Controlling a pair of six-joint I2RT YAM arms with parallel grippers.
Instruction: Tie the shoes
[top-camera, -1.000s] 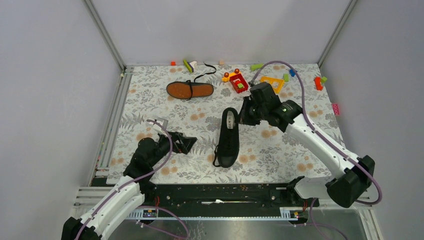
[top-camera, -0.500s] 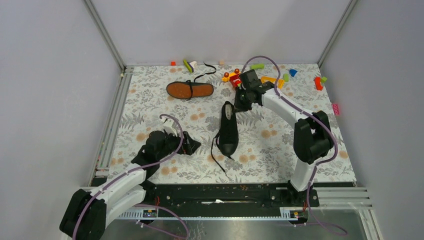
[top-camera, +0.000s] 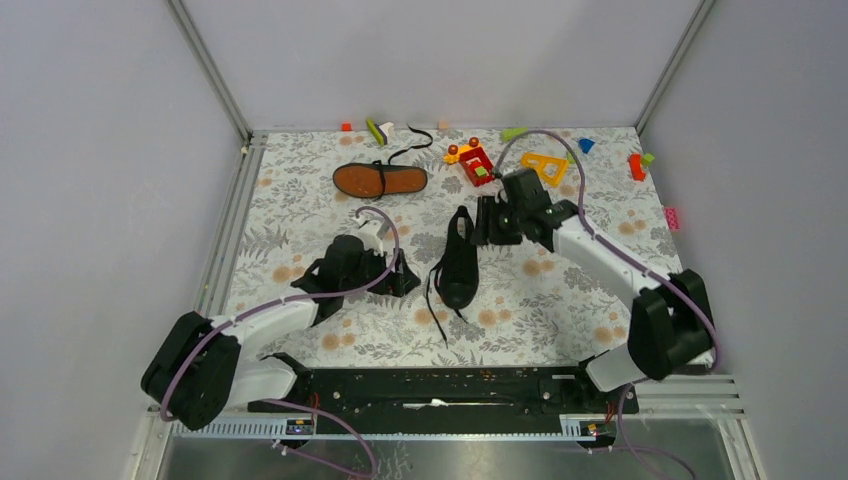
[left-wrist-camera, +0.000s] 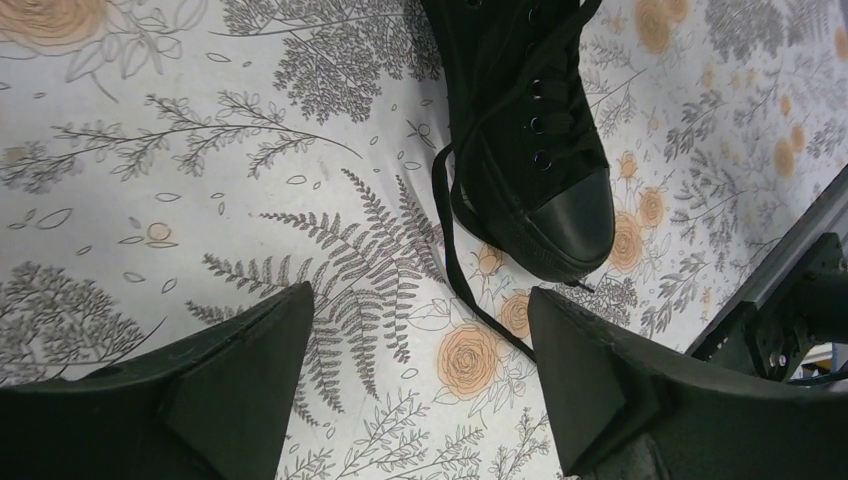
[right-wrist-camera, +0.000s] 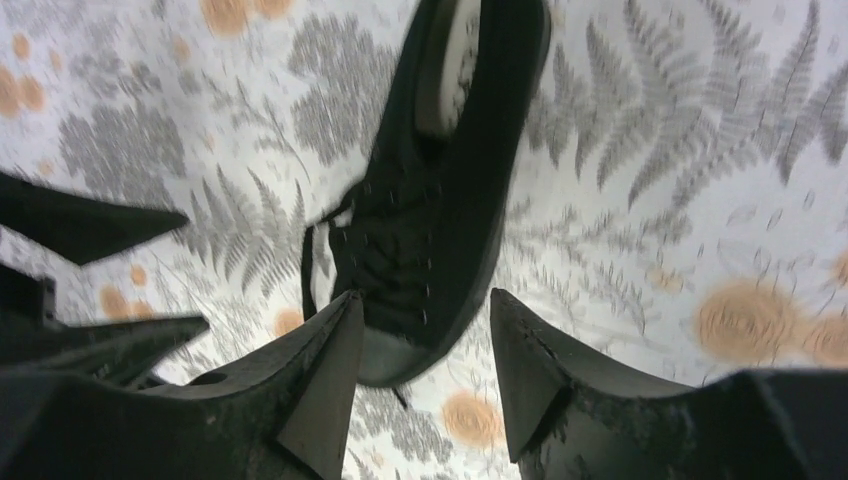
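Observation:
One black shoe (top-camera: 458, 262) stands upright mid-table, toe toward the near edge, its laces (top-camera: 432, 290) untied and trailing left. The other shoe (top-camera: 380, 180) lies upside down farther back, orange-brown sole showing. My left gripper (top-camera: 402, 278) is open just left of the upright shoe's toe. In the left wrist view, the toe (left-wrist-camera: 560, 215) and a loose lace (left-wrist-camera: 452, 265) lie ahead of the left gripper (left-wrist-camera: 420, 330), with only tablecloth between the fingers. My right gripper (top-camera: 487, 222) is open beside the shoe's heel. In the right wrist view, the right gripper (right-wrist-camera: 425, 300) hovers over the shoe (right-wrist-camera: 440, 190), gripping nothing.
Colourful toy blocks lie along the far edge, among them a red one (top-camera: 477, 163) and a yellow one (top-camera: 545, 165). A pink block (top-camera: 671, 217) sits at the right edge. Metal rails (top-camera: 228, 250) border the left side. The left arm's fingers (right-wrist-camera: 90, 225) show in the right wrist view.
My right gripper has gone from shut to open and drawn back near the shoe's heel. The left arm has reached right, close to the shoe's toe, its jaws narrowing slightly.

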